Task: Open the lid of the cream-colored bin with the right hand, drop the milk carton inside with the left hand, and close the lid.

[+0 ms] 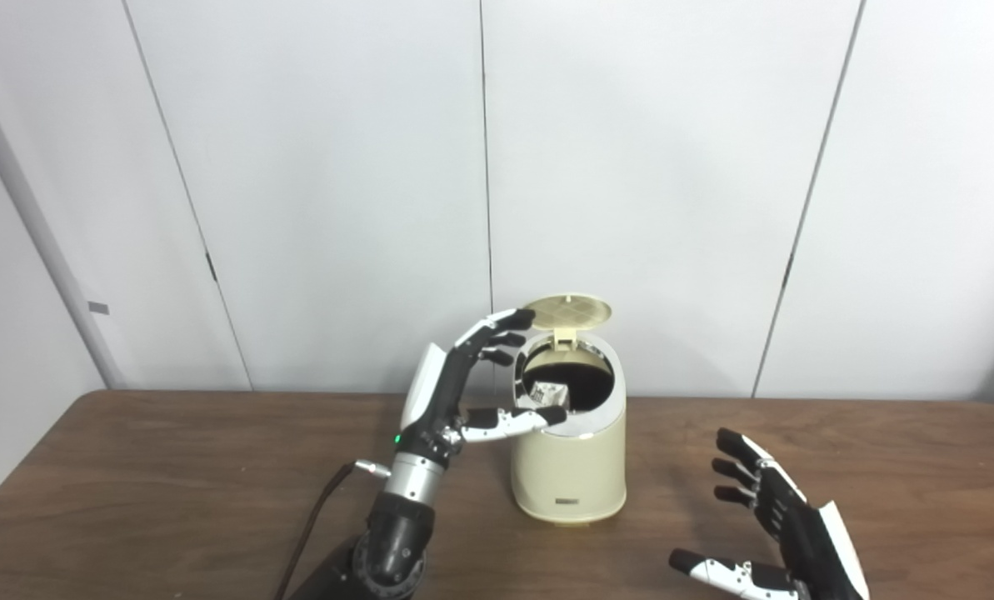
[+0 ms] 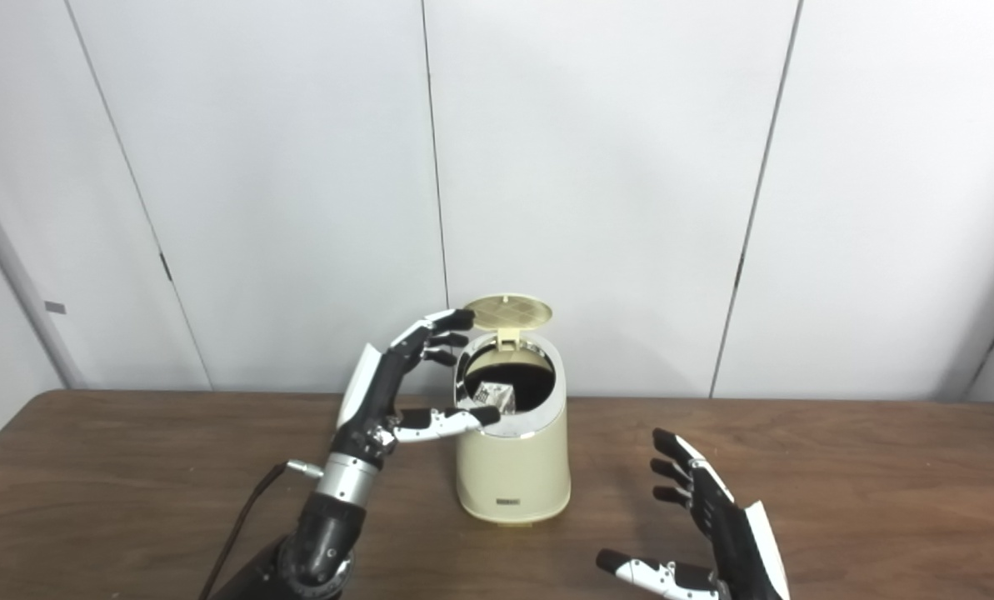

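1. A brown wooden worktop (image 1: pixel 172 483) stands before white wall panels.
2. A cream-colored bin (image 1: pixel 569 467) stands mid-worktop, its lid (image 1: pixel 569 311) hinged up.
3. The left hand (image 1: pixel 455 392), fingers spread and empty, hovers beside the bin's opening.
4. The right hand (image 1: pixel 776 533), fingers apart and empty, hovers right of the bin.
5. The milk carton (image 1: pixel 548 392) lies inside the bin.

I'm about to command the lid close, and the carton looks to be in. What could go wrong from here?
1. The left hand is open at the bin's mouth, thumb over the rim; the lid could come down on it unless it withdraws first.
2. The milk carton sits high near the opening and may block the lid.
3. The right hand waits low and apart; reaching the upright lid could nudge the bin.
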Robot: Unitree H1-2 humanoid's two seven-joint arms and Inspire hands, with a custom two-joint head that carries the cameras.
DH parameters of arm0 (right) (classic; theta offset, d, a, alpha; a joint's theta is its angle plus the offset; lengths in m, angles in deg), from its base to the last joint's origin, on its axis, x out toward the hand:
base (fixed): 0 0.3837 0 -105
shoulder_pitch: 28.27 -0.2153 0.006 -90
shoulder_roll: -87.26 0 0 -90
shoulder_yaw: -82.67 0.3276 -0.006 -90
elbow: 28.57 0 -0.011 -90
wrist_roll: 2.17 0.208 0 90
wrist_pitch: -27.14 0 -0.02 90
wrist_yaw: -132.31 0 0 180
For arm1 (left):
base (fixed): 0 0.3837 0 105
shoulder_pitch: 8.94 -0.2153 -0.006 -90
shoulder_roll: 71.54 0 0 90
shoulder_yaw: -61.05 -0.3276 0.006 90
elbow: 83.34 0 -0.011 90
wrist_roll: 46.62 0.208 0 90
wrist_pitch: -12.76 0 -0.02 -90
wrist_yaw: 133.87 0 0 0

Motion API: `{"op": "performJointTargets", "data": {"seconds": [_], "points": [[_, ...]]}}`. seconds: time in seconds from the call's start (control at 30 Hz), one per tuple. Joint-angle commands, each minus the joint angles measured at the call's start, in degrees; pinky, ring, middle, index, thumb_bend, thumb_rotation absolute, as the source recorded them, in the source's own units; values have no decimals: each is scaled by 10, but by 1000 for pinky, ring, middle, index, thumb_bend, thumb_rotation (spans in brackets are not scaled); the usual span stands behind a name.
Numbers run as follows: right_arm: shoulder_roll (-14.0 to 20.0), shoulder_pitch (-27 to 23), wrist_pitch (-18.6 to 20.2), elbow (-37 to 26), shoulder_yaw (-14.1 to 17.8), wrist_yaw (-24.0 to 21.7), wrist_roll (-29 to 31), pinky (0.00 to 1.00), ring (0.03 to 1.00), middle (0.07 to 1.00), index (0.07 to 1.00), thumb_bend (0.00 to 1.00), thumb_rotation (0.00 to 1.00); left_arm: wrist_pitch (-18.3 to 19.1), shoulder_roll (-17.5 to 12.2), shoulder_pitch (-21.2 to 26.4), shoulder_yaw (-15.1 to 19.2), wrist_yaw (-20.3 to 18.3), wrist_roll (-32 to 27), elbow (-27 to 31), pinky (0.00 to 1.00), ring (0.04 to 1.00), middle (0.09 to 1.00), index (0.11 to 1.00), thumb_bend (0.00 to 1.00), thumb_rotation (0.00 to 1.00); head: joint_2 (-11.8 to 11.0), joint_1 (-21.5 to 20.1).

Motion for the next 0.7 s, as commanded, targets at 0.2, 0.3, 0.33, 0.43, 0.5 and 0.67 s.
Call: {"op": "performJointTargets", "data": {"seconds": [0.2, 0.3, 0.33, 0.43, 0.5, 0.67], "points": [[6, -16, -23, -1, 0, 1, -1, 717, 818, 868, 841, 745, 99, -7, -1, -12, 40, -35, -4, 57, 527, 641, 720, 760, 842, 157, 1, 3], [5, -17, -21, -2, 0, 1, -1, 715, 817, 869, 838, 744, 99, -7, 3, -20, 50, -48, -9, 63, 524, 634, 713, 755, 847, 159, 2, 5], [4, -18, -20, -2, 0, 1, -1, 715, 817, 869, 838, 741, 93, -7, 4, -23, 55, -55, -13, 66, 523, 632, 712, 753, 847, 164, 2, 5], [3, -18, -20, -3, -1, 1, 0, 716, 817, 870, 836, 741, 80, -7, 15, -37, 91, -111, -52, 83, 521, 622, 705, 742, 840, 150, 2, 3], [2, -18, -18, -6, -2, 1, -1, 713, 814, 867, 833, 741, 87, -7, 21, -47, 122, -153, -78, 97, 530, 625, 711, 742, 827, 147, 2, 3], [2, -18, -13, -14, -2, 0, -2, 708, 812, 867, 830, 740, 77, -7, 20, -62, 186, -230, -110, 117, 581, 685, 764, 798, 784, 232, 4, 5]]}}
